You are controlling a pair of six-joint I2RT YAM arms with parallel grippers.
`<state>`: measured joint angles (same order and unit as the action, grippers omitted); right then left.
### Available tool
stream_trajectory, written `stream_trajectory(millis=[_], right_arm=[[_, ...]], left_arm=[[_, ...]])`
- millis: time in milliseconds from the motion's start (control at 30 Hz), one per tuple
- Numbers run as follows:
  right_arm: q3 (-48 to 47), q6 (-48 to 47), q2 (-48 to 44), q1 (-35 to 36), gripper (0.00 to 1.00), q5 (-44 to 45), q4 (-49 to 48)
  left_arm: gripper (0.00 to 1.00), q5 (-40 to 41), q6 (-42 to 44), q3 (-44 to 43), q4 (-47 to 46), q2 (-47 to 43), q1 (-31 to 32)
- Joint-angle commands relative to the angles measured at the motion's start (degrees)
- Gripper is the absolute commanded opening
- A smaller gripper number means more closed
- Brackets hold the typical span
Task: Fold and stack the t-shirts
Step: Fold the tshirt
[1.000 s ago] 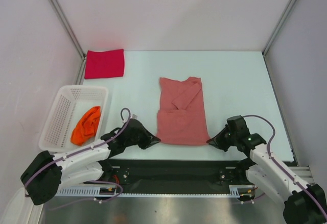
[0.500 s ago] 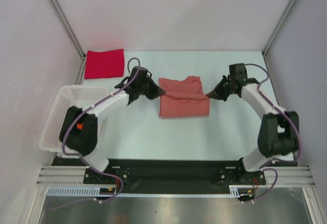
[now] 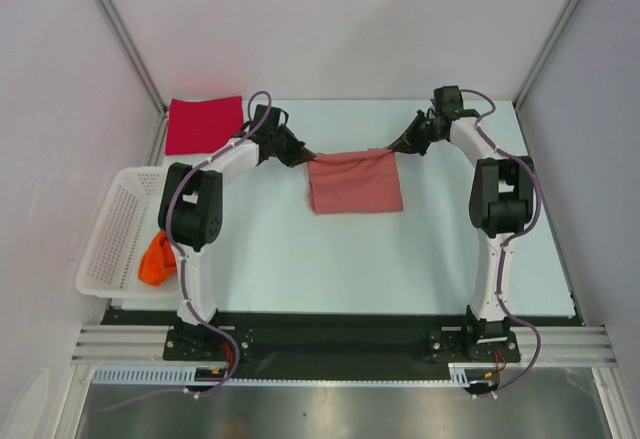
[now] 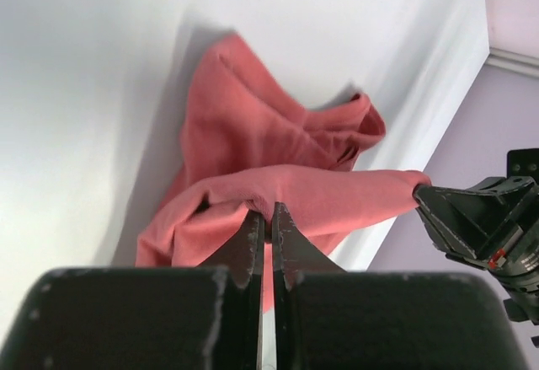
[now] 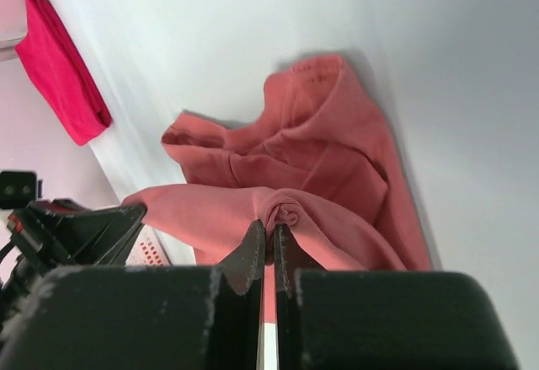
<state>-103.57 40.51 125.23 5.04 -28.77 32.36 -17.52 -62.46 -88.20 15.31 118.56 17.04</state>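
Top external | left gripper (image 3: 304, 156), right gripper (image 3: 396, 147) — pinching salmon-pink t-shirt (image 3: 355, 185)

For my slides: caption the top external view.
Left gripper and right gripper, jaws shut, stretch the salmon-pink t-shirt over the table.

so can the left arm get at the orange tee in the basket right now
Probably not yet: the left pincer is shut on a corner of the salmon tee, stretched to the right pincer. Otherwise the orange tee lies exposed in the basket.

We note left arm (image 3: 212, 177) and right arm (image 3: 498, 187) reaching far forward; left claw (image 3: 303, 156) and right claw (image 3: 397, 146) clamped tight, tips pointing inward
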Motion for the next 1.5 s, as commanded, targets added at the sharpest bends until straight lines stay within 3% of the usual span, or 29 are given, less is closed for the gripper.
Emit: stream_trajectory(millis=[0, 300, 400, 433, 467, 533, 600, 767, 933, 1000, 1133, 1300, 1467], right_arm=[[-5.5, 0.7, 3.8, -0.9, 0.0, -4.3, 0.4], [-10.0, 2.3, 8.1, -1.6, 0.0, -5.9, -0.7], [-10.8, 2.4, 9.3, -2.4, 0.02, -6.9, -1.7], [-11.0, 1.8, 9.4, -2.6, 0.03, -6.6, -2.5], [-11.0, 0.8, 9.1, -3.1, 0.11, -7.2, -3.6], [-13.1, -4.4, 8.9, -4.4, 0.22, -5.8, -2.9], [-14.7, -7.0, 8.2, -4.6, 0.31, -4.5, -1.4], [-7.1, -8.3, 2.7, -6.7, 0.41, -9.1, -5.4], [7.5, 3.3, -1.4, -5.2, 0.4, -19.2, -27.8], [8.5, 6.0, 0.3, -1.6, 0.34, -22.1, -31.6], [7.6, 10.7, 6.1, 0.4, 0.33, -22.2, -37.6], [2.1, 18.5, 13.4, 0.4, 0.3, -21.1, -47.1], [-5.6, 19.4, 21.3, -0.1, 0.28, -19.2, -45.5]], left_arm=[[0.0, -3.5, 0.2, -6.4, -0.1, 3.2, -1.3], [0.05, -4.7, -0.7, -11.3, -0.5, 9.4, -2.2], [0.21, -5.3, 0.7, -14.3, 0.7, 12.1, -2.6], [0.24, -4.2, 4.4, -16.5, 5.8, 13.2, -2.8], [0.26, -2.2, 7.6, -24.0, 10.3, 14.4, -3.0], [0.32, 4.5, 15.6, -30.6, 21.2, 14.9, -2.8], [0.4, 6.0, 17.8, -29.9, 22.0, 12.4, -2.7], [0.44, 5.5, 21.0, -16.9, 14.8, 0.5, 0.3], [0.43, -4.5, 15.2, -4.1, -3.7, -2.6, 4.4], [0.41, -8.2, 13.2, -4.4, -7.1, 0.2, 6.6], [0.42, -10.2, 12.3, -6.8, -9.4, 5.6, 8.0], [0.43, -12.2, 12.2, -14.2, -9.5, 14.3, 5.5], [0.44, -13.3, 8.3, -18.9, -13.4, 20.6, 1.4]])
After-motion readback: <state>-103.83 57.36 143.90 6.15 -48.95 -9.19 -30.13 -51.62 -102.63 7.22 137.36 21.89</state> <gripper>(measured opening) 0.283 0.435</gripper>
